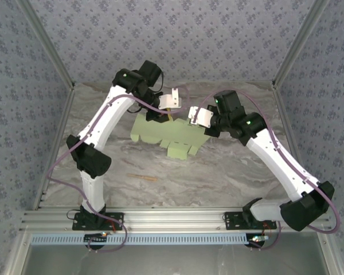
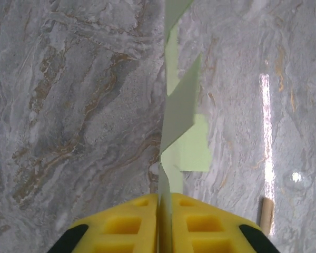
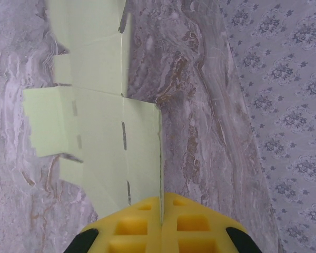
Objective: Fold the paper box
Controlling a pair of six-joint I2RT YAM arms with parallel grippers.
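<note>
Paper box [image 1: 166, 134], a pale-green sheet, is sitting mid-way across the grey marble table [image 1: 218, 172], blue-patterned walls [image 1: 218, 34] enclosing it, its long axis running left to right. Left gripper [image 2: 159, 211] and right gripper [image 3: 161, 211] are each pinching an edge of it. Left wrist view is catching a tan stick [image 2: 266, 213] nearby.

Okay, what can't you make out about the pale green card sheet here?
- Left wrist view: the pale green die-cut card sheet runs edge-on from the left gripper, so its faces barely show.
- Right wrist view: the top frame edge cuts off the sheet's far end.
- Top view: the wrists hide both pinch spots.
</note>
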